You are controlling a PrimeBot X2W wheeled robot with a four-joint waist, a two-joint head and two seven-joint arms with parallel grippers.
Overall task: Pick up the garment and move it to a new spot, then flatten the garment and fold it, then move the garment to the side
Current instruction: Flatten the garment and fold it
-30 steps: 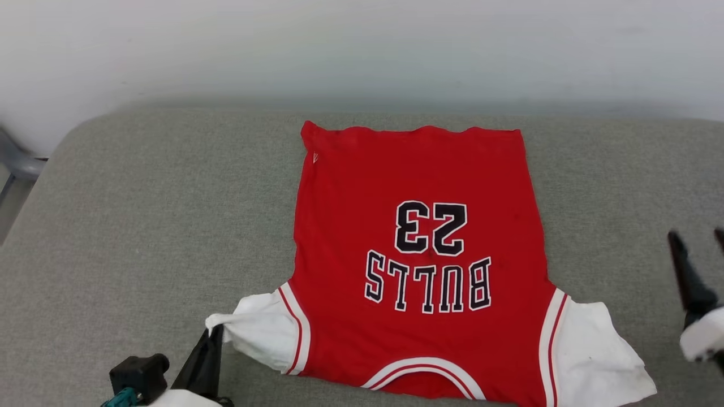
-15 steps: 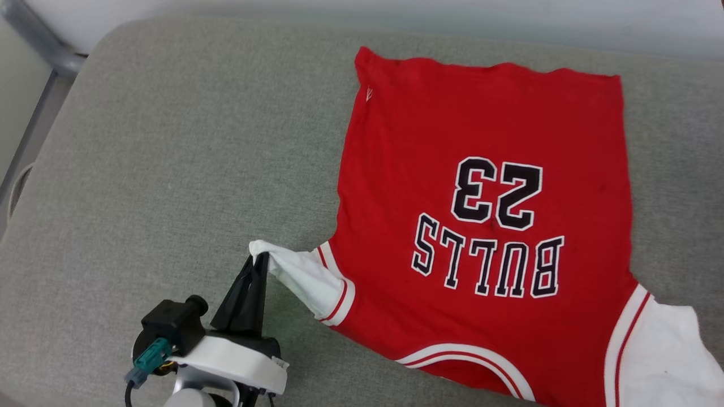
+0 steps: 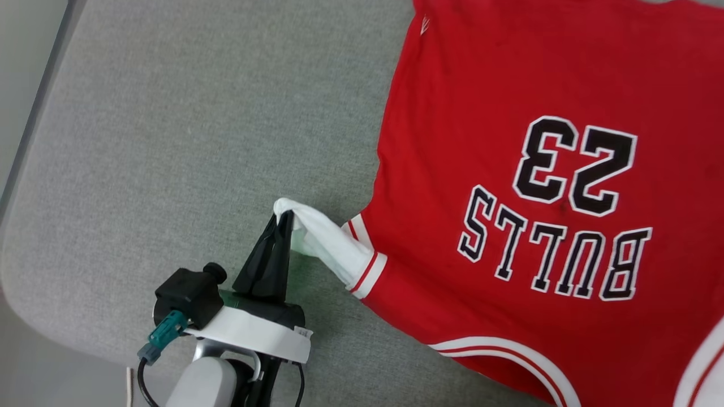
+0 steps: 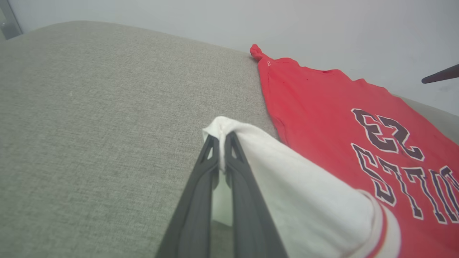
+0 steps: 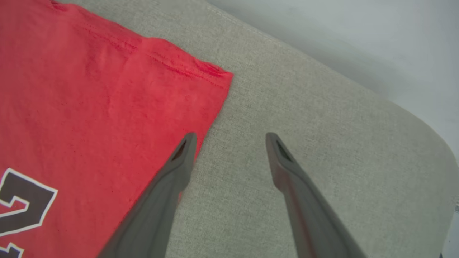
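Head view | left gripper (image 3: 284, 215) pinches garment (image 3: 481, 85) by bunched white sleeve (image 3: 328, 246) | right gripper (image 5: 231, 136) out of view

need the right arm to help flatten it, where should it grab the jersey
Probably the hem corner of the jersey, coming in from the bare cushion side. The cloth lies flat there with its edge free, right by the open right fingers, and it sits diagonally opposite the sleeve pinched by the left fingers.
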